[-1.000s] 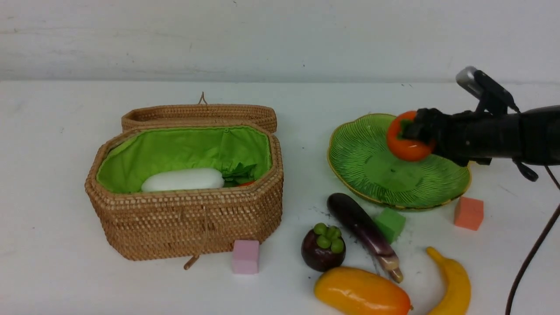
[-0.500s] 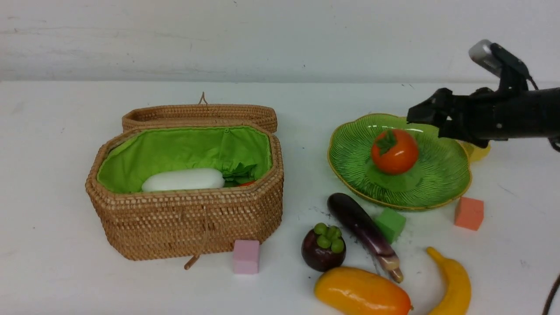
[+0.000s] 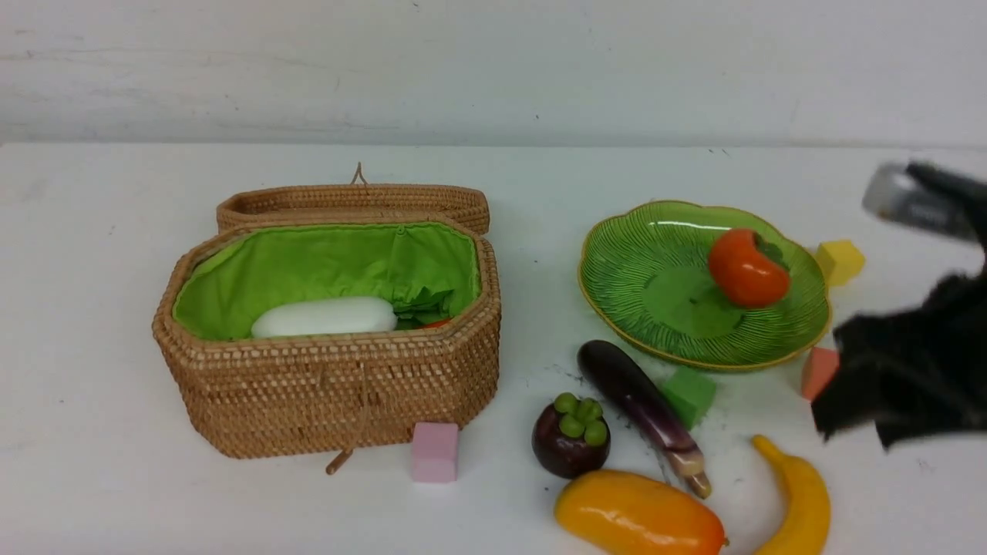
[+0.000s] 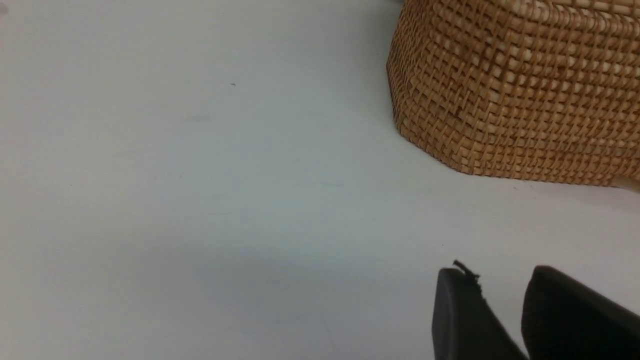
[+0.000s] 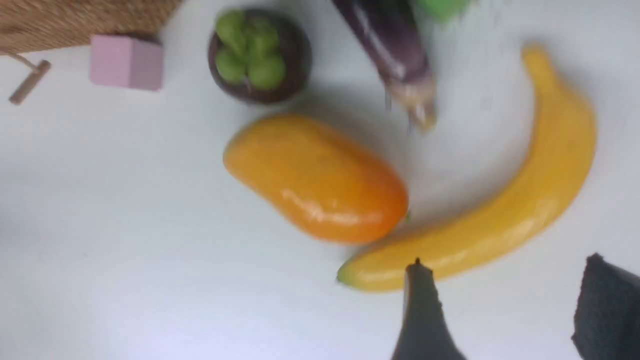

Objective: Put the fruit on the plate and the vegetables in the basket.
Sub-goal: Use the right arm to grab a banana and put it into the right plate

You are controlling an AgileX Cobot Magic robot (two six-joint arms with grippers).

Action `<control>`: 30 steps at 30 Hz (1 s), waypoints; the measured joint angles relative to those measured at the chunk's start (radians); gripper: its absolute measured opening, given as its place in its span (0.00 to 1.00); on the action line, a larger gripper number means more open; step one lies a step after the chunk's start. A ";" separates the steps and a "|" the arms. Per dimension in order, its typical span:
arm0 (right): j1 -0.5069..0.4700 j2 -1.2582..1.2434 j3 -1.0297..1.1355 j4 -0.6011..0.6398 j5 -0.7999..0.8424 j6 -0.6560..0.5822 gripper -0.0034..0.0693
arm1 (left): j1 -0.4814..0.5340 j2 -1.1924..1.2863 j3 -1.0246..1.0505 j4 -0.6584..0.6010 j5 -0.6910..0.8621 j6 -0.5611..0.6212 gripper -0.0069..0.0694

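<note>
You've got the radish (image 3: 324, 317) in the basket (image 3: 324, 385), the persimmon (image 3: 746, 268) on the plate (image 3: 640, 277), and your right gripper (image 5: 505, 267) hanging wide, empty, near the banana (image 5: 565, 150)

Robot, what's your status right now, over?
Right gripper open, empty, near banana. Left gripper open by basket. Persimmon on plate. Mango close beside banana.

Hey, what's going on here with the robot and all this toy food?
A two-armed robot is sorting toy food. The persimmon lies on the plate, and the radish and a bit of carrot show inside the open basket. The eggplant, mangosteen, mango and banana lie on the table. The right gripper, open and empty, hangs above the banana. The left gripper sits empty beside the basket.
</note>
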 joint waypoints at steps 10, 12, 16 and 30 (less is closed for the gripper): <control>0.039 -0.010 0.198 -0.124 -0.197 0.300 0.62 | 0.000 0.000 0.000 0.000 0.000 0.000 0.34; 0.039 0.022 0.206 -0.192 -0.242 0.392 0.62 | 0.000 0.000 0.000 0.000 0.000 0.000 0.34; 0.039 0.094 0.211 -0.262 -0.301 0.494 0.62 | 0.000 0.000 0.000 0.000 0.000 0.000 0.35; 0.039 0.392 0.204 -0.219 -0.503 0.521 0.61 | 0.000 0.000 0.000 0.000 0.000 0.000 0.37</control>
